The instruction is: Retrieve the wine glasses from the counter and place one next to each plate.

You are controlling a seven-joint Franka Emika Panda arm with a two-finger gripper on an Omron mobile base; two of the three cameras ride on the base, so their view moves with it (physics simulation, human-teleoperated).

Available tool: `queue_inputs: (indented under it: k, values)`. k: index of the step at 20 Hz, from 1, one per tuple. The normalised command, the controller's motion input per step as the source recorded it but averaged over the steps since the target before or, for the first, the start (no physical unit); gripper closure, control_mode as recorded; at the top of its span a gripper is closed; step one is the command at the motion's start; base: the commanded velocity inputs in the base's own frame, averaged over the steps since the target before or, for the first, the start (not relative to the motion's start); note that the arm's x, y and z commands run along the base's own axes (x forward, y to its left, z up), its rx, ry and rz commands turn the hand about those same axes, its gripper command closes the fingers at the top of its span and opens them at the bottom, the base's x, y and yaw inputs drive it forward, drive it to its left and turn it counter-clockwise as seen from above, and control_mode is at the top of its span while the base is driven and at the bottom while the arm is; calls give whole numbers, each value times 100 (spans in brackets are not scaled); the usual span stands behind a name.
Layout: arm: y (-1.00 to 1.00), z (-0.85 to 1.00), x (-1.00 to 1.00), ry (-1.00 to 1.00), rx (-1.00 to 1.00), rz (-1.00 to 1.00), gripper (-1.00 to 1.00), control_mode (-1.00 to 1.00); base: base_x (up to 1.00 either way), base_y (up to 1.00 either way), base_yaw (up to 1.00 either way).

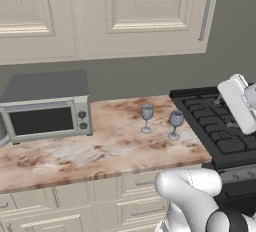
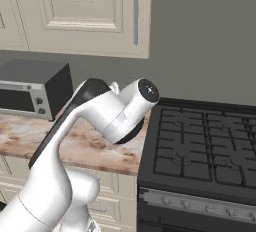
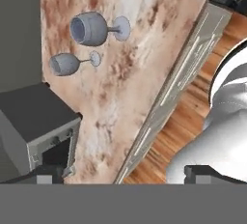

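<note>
Left base view: two wine glasses [image 1: 146,118] [image 1: 175,124] are listed upright, side by side on the counter [image 1: 100,148], near the stove [image 1: 220,126]. Gripper [image 1: 239,101] is held above the stove, glasses lying to its left and lower; finger spread cannot be told.

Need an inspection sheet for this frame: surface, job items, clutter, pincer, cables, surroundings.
Surface: marbled counter over cream drawers, between toaster oven and stove.
Job items: two wine glasses, left glass and right glass, upright, apart, near the stove side; untouched. Plates: nothing seen.
Clutter: toaster oven at the counter's left; door closed.
Pincer: fingertips show at the hand view's bottom edge; open or shut cannot be told. It holds nothing and is off the glasses.
Cables: nothing seen.
Surroundings: black stove right of the counter, cream wall cabinets above, grey wall behind, wood floor.
</note>
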Motion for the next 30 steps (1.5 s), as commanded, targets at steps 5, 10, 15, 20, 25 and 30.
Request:
queue_inputs:
  k: [5, 10, 15, 20, 25, 30]
  values:
    - [-5, -63, 27, 29, 39, -13, -100, -100, 0, 0, 0]
    - [-14, -48, 43, 32, 41, 2, -100, -100, 0, 0, 0]
    - [-28, -41, 32, 26, 41, 6, -100, -100, 0, 0, 0]
    - [-7, -18, 52, 16, 13, 0, -100, -100, 0, 0, 0]
    - [0, -1, 54, 19, 1, 0, -100, -100, 0, 0, 0]
    - [-4, 0, 18, 17, 1, 0, -100, -100, 0, 0, 0]
